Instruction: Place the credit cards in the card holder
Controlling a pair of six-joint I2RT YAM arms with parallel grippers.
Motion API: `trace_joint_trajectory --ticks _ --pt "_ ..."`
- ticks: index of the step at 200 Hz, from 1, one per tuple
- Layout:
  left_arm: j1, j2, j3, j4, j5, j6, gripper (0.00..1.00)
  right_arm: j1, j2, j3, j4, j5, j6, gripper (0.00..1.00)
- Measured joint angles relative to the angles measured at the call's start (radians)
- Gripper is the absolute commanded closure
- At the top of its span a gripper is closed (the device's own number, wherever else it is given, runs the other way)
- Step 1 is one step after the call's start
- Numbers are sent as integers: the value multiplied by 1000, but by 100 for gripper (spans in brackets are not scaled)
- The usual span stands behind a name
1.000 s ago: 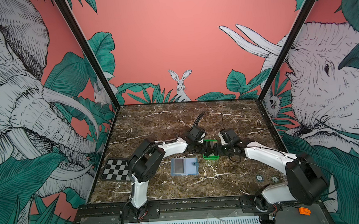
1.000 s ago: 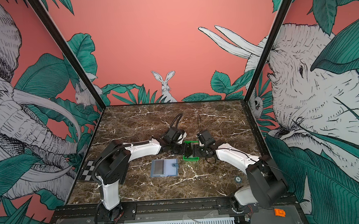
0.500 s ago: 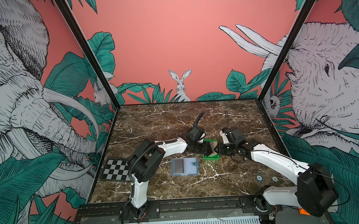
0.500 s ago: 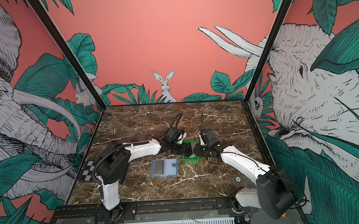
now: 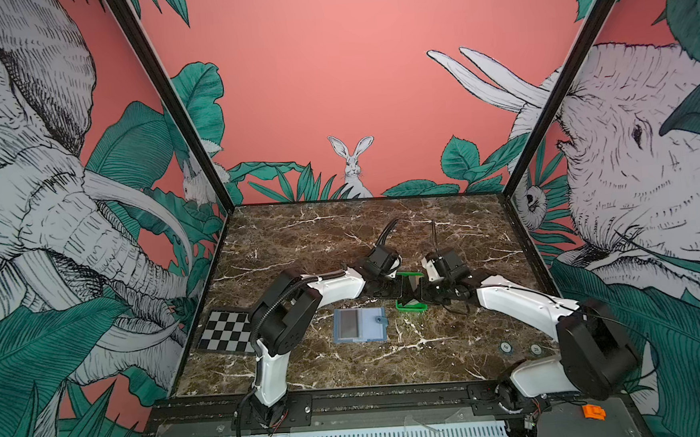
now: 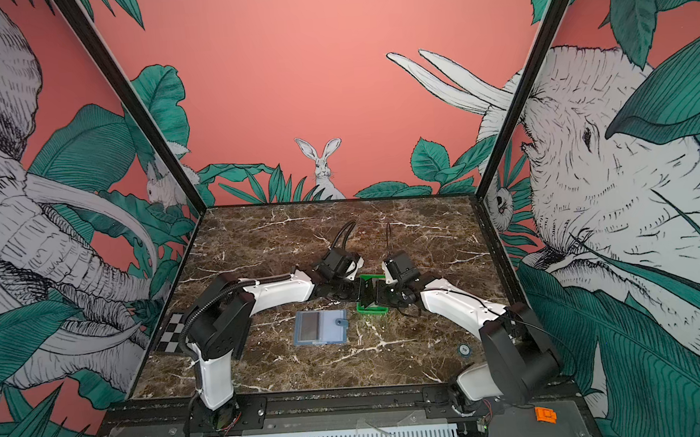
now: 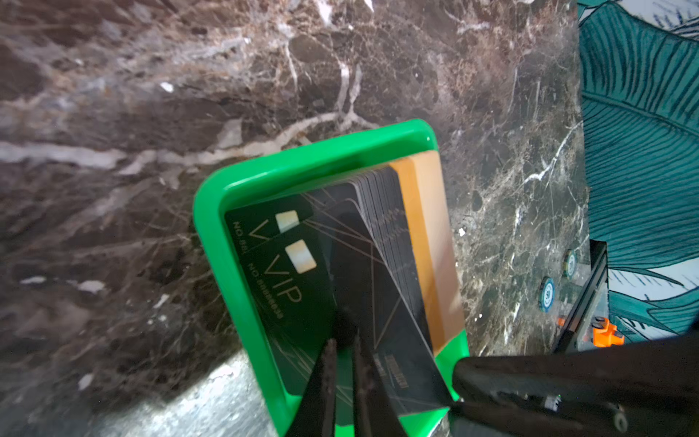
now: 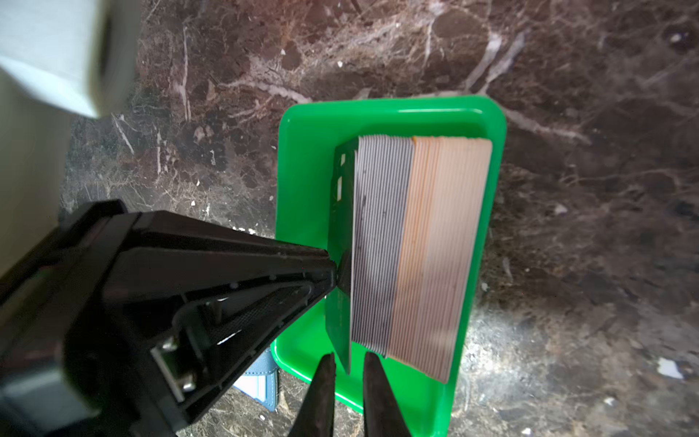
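item: black card, foremost of the cards standing on edge in the green tray. change noted: a second ago the right tool stood wide beside the tray; we now find it drawn in and closed to a narrow slot on one corner of the black card. left tool: as before, pinched shut on the same card, about the middle of a long edge. meaning, in our judgement: the card is held at two places at once and peeled off the pack at an angle. we read this as a hand-over or regrip, and one tool must let go before the card can travel. the black card is not yet in the holder. appearance of the cards: thin, stiff and glossy. the black card bears pale "vip" lettering, light chip patches and fine gold lines. behind it we count a block of grey-edged cards, then a block of tan ones, packed together. location: tray on the counter, between the two arms in both top views. holder: slate-blue, lying open and flat on the counter. it is near the tray on the front side, not touching, with its snap tab on the half nearer the right arm. one half shows a grey panel; card or bare sleeve, we cannot tell.
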Motion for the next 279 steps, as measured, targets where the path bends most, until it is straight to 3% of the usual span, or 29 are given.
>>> trace_joint_trajectory --ticks 110,279 --pt "0 0 -4 15 1 -8 87 0 24 3 11 -4 8 88" --pt "0 0 -13 29 4 -18 87 53 12 -55 90 5 150 86"
